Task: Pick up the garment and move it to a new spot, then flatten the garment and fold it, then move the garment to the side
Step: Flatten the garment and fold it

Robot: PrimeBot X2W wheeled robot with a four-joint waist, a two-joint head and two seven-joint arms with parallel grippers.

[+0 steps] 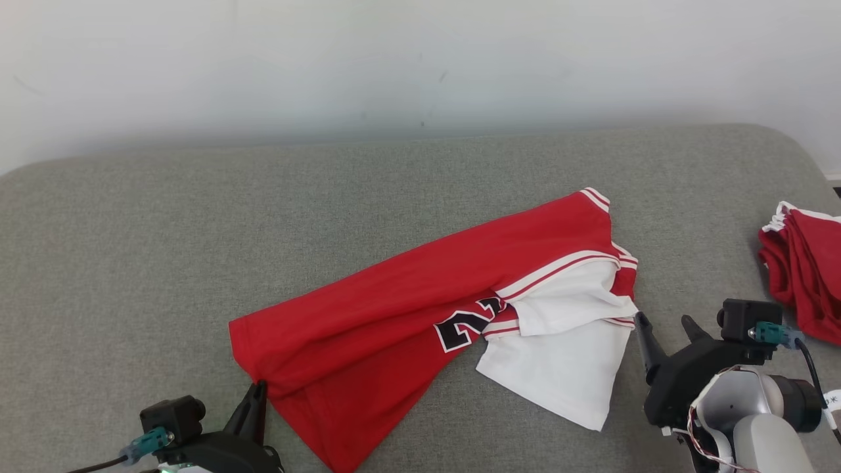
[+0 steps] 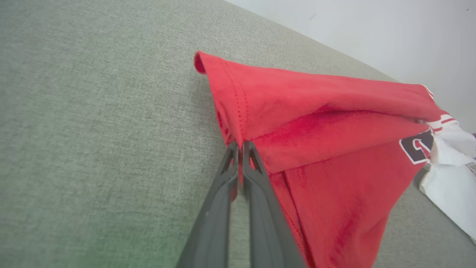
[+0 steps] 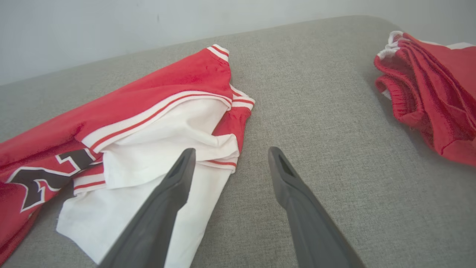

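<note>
Garment [image 1: 394,309] is lying crumpled on the grey surface [image 1: 131,263], well apart from the red pile [image 1: 805,263], on the side of it toward my left arm. My left tool [image 2: 240,149] is pinching, with its fingers pressed together, the red hem at the garment's end far from the pile. My right tool [image 1: 663,322] is hovering with its fingers apart, gripping nothing, between the pile and the garment's white part, just beside that part. I am judging the cloth as light, soft and limp. It is probably going to sag and fold on itself when lifted, so one pinch is not giving enough control. I am thinking the best second hold is the striped edge nearest to the pile.
</note>
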